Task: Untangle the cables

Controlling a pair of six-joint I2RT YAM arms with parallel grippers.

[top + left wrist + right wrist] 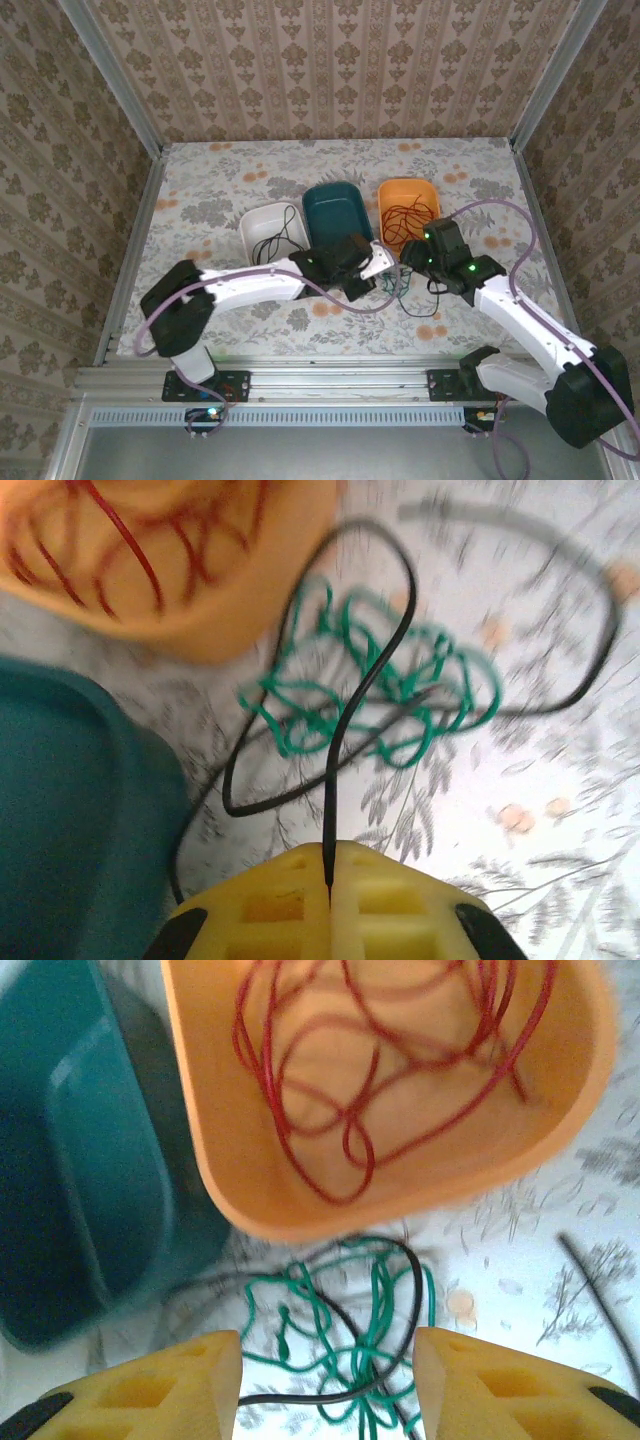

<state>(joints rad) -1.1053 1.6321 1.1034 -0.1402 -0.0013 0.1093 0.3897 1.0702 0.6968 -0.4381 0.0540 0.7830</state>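
Floral cloth covers the table (220, 190), with papered walls close on three sides. From the top external camera, three bins line up mid-table: white bin (262, 222) with a dark strand (276, 245) in it, teal bin (338, 205), and orange bin (395, 195) with the red cable (408, 215) coiled inside. Left gripper (378, 268) and right gripper (412, 258) crowd together just in front of the teal and orange bins, above a tangle (405, 292) on the cloth. There's open cloth toward both far corners and along the left edge.

Over to the left wrist: left gripper (330, 875) is pinched tight on the black cable (330, 800), which climbs and loops across the green cable (400, 685). The orange bin (210, 630) is just beside the heap, the teal bin (70, 810) to the left, bare cloth to the right.

Right wrist now: right gripper (328, 1385) is partly open, holding nothing. Green cable (378, 1310) and black cable (416, 1290) lie between its fingers, just below the orange bin (300, 1205). The red cable (350, 1130) is inside it, and the teal bin (80, 1160) is alongside.
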